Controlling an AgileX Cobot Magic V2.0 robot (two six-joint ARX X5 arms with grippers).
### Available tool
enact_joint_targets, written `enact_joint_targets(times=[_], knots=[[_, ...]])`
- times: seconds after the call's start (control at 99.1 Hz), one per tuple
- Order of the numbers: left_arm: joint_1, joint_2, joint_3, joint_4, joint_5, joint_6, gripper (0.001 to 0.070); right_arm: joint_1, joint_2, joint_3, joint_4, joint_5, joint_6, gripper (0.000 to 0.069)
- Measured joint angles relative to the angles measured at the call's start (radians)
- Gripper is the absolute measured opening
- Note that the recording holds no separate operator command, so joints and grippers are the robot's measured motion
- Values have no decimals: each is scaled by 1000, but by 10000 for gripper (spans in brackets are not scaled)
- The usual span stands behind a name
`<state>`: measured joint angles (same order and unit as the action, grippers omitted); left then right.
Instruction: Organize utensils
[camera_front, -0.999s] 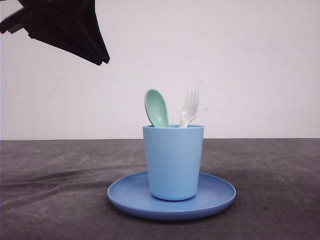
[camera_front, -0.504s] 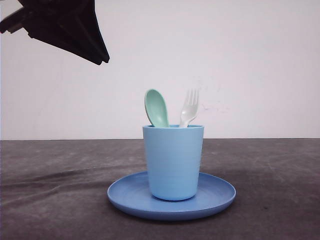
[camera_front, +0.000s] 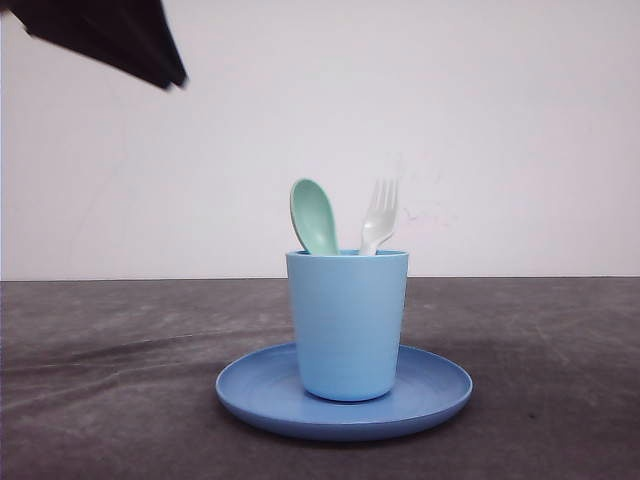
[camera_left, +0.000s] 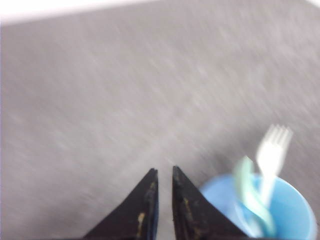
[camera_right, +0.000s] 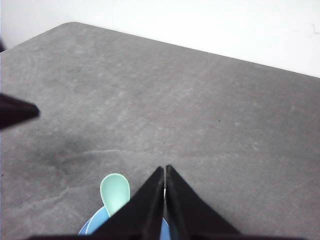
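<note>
Surface: dark grey table (camera_front: 100, 400), white wall behind.
Utensils: spoon (camera_front: 314, 216) and fork (camera_front: 379, 214) standing in the cup (camera_front: 347, 325), below both tools.
Left gripper (camera_left: 162, 172): nearly closed, empty; I'm lifting it away since a moment ago.
Right gripper (camera_right: 165, 170): closed, empty, hovering above the cup.
Meaning: organizing is looking finished.

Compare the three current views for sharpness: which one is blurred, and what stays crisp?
Left wrist view: motion-smeared, the fork, spoon and cup soft-edged. Front view: sharp, even light on the cup and plate. Right wrist view: crisp tabletop texture, spoon bowl clear.
</note>
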<state>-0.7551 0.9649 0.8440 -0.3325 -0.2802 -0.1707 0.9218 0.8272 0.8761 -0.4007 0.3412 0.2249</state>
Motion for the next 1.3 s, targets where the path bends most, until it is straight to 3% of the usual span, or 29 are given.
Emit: enact_joint_targets(times=[0.232,0.858,0.948,1.1,1.301], knots=[[127,-146,-35,7,-2,82,25,0,0,0,0,0,0,4],[603,-732,-572,3,-2,100,25,0,0,0,0,0,0,4],[660,-811,-639,-1,18,100,25,0,0,0,0,0,0,4],[705,-900,-708,-1,26,100,25,0,0,0,0,0,0,4],[709,-959,-766,19,52,100,25,0,0,0,0,0,0,4]])
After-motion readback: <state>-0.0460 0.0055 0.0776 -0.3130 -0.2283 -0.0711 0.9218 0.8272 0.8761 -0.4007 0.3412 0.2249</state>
